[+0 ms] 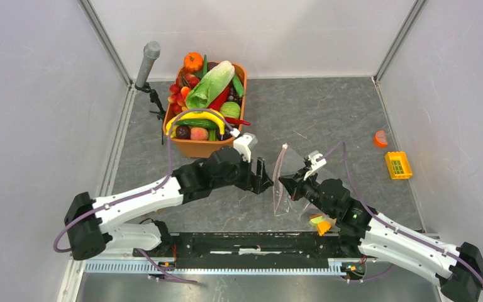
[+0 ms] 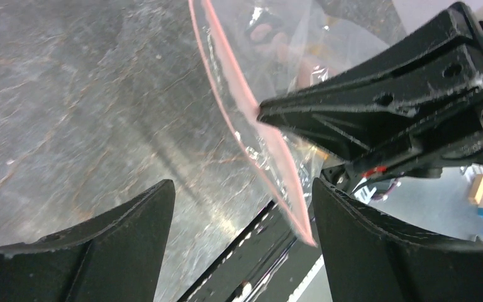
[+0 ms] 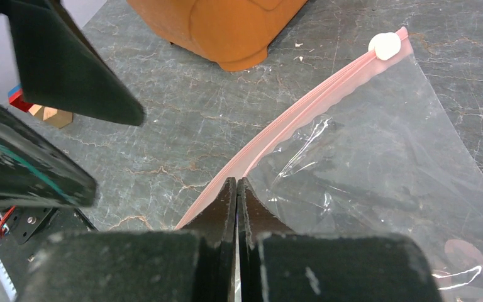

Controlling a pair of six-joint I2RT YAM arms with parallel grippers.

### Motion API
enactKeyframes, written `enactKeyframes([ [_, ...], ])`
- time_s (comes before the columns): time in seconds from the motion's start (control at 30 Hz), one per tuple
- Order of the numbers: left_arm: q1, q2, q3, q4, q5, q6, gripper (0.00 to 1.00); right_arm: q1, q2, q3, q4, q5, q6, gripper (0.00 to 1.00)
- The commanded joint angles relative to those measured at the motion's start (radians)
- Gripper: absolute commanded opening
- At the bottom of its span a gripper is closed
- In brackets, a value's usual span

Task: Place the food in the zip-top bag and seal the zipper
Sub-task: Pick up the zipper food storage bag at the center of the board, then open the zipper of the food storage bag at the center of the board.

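Top external view: the zip-top bag (image 1: 280, 195) is being held up by its mouth edge over the worktop (image 1: 327, 113), at the tip of the right claw (image 1: 283, 182), while the food (image 1: 210, 85) is lying in the orange tub (image 1: 204, 148) beyond the left claw (image 1: 266, 178). In the right wrist view the right claw is being shown clamped fully shut on the zipper (image 3: 302, 116). Only in the left wrist view is the left claw being shown spread wide, gripping nothing, with the pink strip passing between its fingers.

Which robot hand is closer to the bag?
Right. The right gripper is shut on the bag's zipper. The left gripper is open just beside that edge, not gripping it.
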Motion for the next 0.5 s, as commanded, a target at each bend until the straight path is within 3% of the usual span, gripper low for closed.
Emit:
enactKeyframes([
  [0.0, -0.032, 0.094, 0.007, 0.192, -0.006, -0.099, 0.85, 0.0, -0.042, -0.013, -0.018, -0.008, 0.022, 0.0],
  [0.2, -0.036, 0.18, -0.006, 0.232, -0.006, -0.114, 0.78, 0.001, -0.083, -0.011, -0.039, 0.0, 0.035, 0.0],
  [0.37, -0.035, 0.235, 0.006, 0.246, -0.004, -0.103, 0.63, 0.0, -0.099, 0.006, -0.071, 0.024, 0.041, 0.0],
  [0.47, -0.034, 0.256, 0.008, 0.249, -0.011, -0.098, 0.63, 0.0, -0.111, 0.016, -0.077, 0.026, 0.04, 0.0],
])
